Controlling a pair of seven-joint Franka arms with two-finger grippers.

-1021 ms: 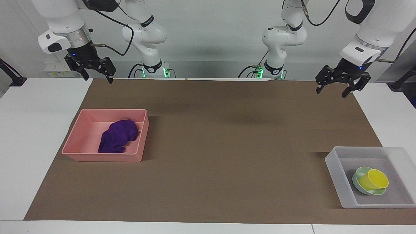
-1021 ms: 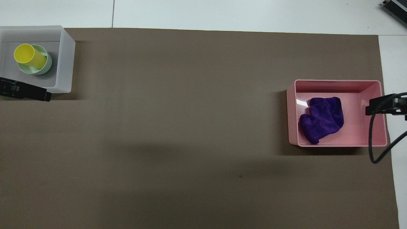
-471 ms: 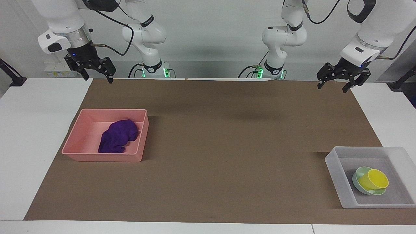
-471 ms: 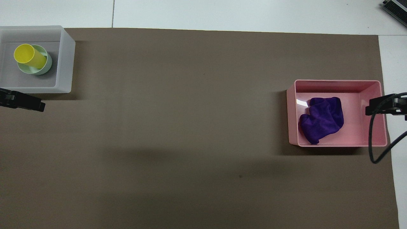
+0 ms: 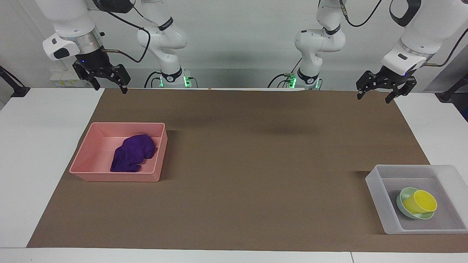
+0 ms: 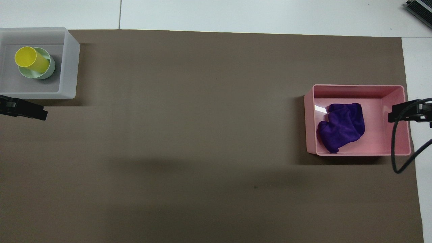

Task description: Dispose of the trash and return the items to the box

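The purple cloth (image 5: pixel 131 157) lies crumpled in the pink tray (image 5: pixel 109 178) toward the right arm's end of the table; it also shows in the overhead view (image 6: pixel 342 126). The yellow cup (image 5: pixel 424 202) sits in the mint-green bowl (image 5: pixel 402 209), and both are inside the translucent box (image 5: pixel 376 191) toward the left arm's end. My left gripper (image 5: pixel 373 98) is open and empty, raised over the mat's edge near the robots. My right gripper (image 5: pixel 110 88) is open and empty, raised over the mat's corner near the robots.
A brown mat (image 5: pixel 256 164) covers most of the white table (image 5: pixel 33 146). The pink tray (image 6: pixel 357 87) and the translucent box (image 6: pixel 71 64) stand at the table's two ends, with bare mat between them.
My left gripper has drawn back from the translucent box toward the robots. The right arm, the cloth, cup and bowl have not moved.
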